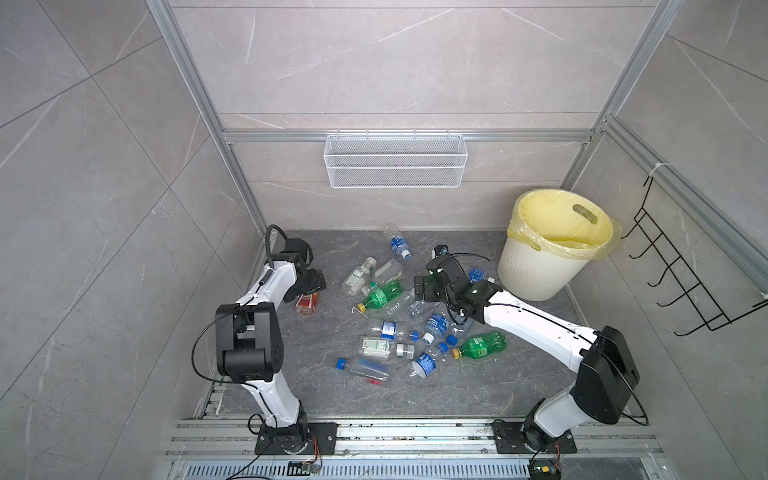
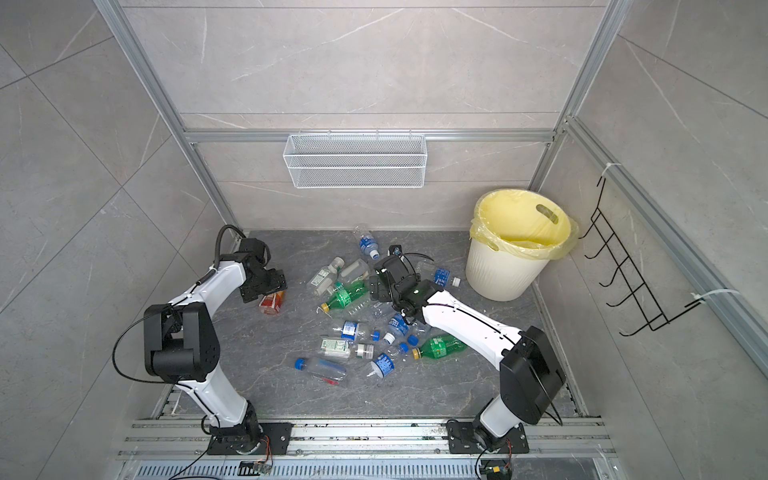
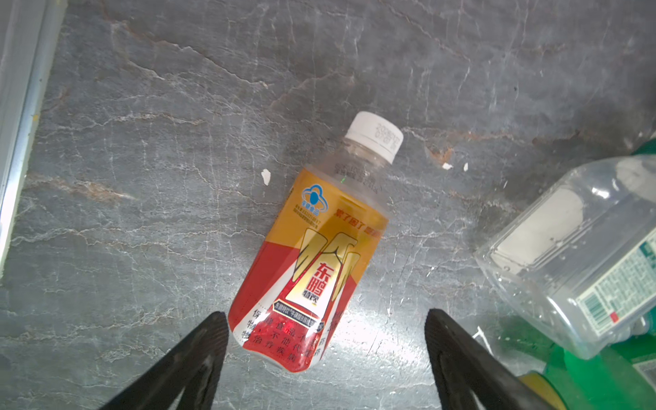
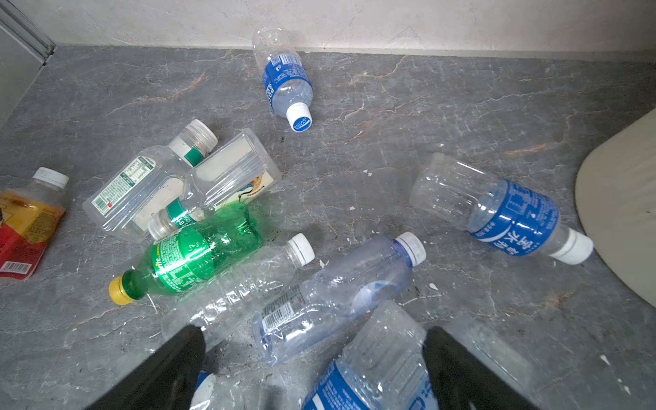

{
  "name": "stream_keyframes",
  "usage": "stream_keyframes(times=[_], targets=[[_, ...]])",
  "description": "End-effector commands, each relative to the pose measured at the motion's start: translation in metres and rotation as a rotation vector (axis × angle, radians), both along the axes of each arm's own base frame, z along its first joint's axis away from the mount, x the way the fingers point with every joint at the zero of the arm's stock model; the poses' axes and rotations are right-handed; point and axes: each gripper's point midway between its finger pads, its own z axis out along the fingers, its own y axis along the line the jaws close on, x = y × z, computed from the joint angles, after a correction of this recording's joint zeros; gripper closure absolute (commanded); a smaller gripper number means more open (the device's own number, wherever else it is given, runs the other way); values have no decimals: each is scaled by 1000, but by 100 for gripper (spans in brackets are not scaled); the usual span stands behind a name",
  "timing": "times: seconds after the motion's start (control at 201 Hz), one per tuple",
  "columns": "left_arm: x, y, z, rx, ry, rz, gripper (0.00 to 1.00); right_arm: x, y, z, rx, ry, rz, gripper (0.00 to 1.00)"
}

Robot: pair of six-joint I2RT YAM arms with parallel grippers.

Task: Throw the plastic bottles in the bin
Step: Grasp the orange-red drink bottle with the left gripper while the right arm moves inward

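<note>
Orange-labelled bottle (image 3: 312, 248) lined up for the left gripper (image 3: 324, 316)
Jaws spread astride its base, holding nothing; best to sink lower and pinch squarely, lest it squirt out. Right gripper (image 4: 314, 330), also spread and empty, hangs over clear bottles (image 4: 333, 294) near the bin (image 1: 536, 270); the orange one lies well apart from it.

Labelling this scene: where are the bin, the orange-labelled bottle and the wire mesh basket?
bin (image 1: 536, 272): in a top view, ribbed outer wall.
orange-labelled bottle (image 3: 312, 269): left wrist view, middle of label.
wire mesh basket (image 2: 355, 176): in a top view, front mesh.
</note>
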Motion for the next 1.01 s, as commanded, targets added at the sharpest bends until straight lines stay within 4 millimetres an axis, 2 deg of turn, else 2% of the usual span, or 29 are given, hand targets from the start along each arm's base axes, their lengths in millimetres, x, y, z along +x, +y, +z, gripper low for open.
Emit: stream_keyframes(times=[0.0, 0.259, 0.453, 0.612, 0.751, 0.861, 1.0], targets=[[-6, -6, -9, -13, 61, -87, 12, -1, 10, -1, 22, 35, 30, 0], [-8, -5, -26, -8, 101, -90, 16, 2, 24, -8, 46, 76, 54, 0], [-10, -4, -41, -5, 135, -76, 18, 9, 38, -5, 64, 99, 81, 0], [-12, -5, -50, -13, 159, -69, 26, 13, 47, -4, 79, 111, 91, 0], [-9, -8, -48, -35, 150, -62, 33, 15, 50, -5, 91, 119, 90, 0], [-8, -13, -48, -65, 152, -60, 46, 15, 50, -6, 99, 125, 82, 0], [-4, -24, -40, -128, 127, -58, 54, 14, 52, -5, 110, 130, 84, 0]])
